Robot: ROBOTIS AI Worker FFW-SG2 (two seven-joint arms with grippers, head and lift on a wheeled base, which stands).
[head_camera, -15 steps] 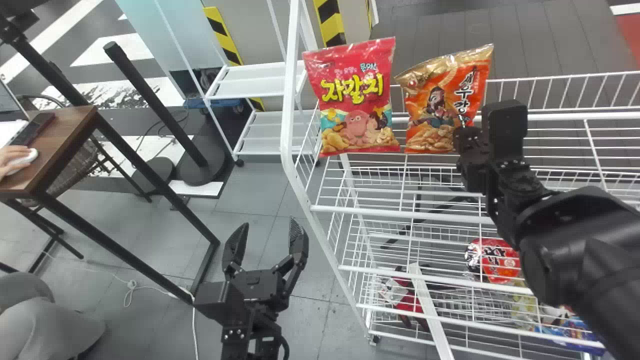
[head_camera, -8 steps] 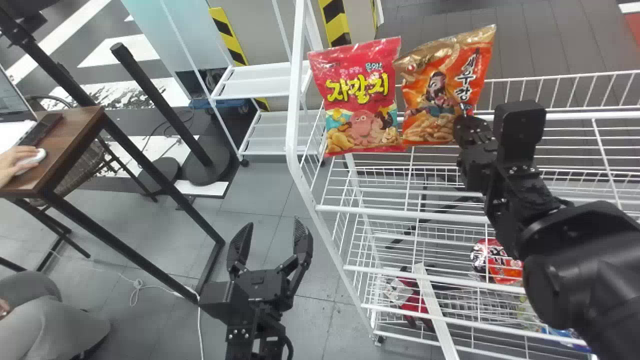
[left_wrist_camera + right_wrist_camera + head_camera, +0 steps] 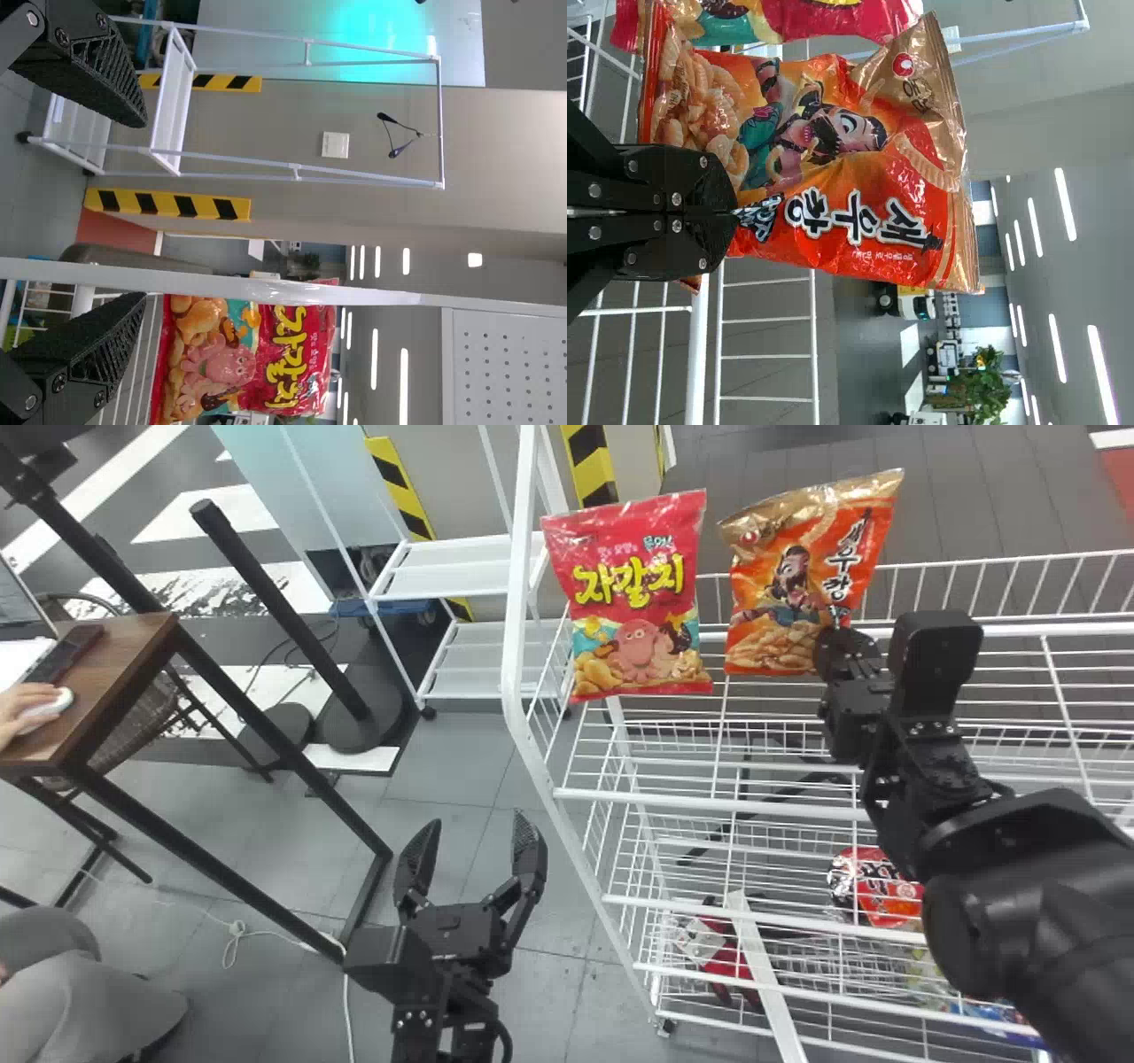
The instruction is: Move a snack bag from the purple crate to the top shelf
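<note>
The right gripper [image 3: 833,648] pinches an orange snack bag [image 3: 793,580] in its fingers beside a red bag [image 3: 633,593] at the top shelf [image 3: 753,808]; left gripper [image 3: 471,841], fingers spread.

2 black arms [image 3: 1028,903], silver screws [image 3: 677,225]

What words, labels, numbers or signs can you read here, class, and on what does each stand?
"새우깡": white letters on the orange snack bag.
"자갈치": large yellow letters on the red snack bag.
Smaller lines on both bags: too small or blurred to read surely.
Print on the red package on a lower shelf: broken up by shelf wires, not readable.
No number can be made out.
</note>
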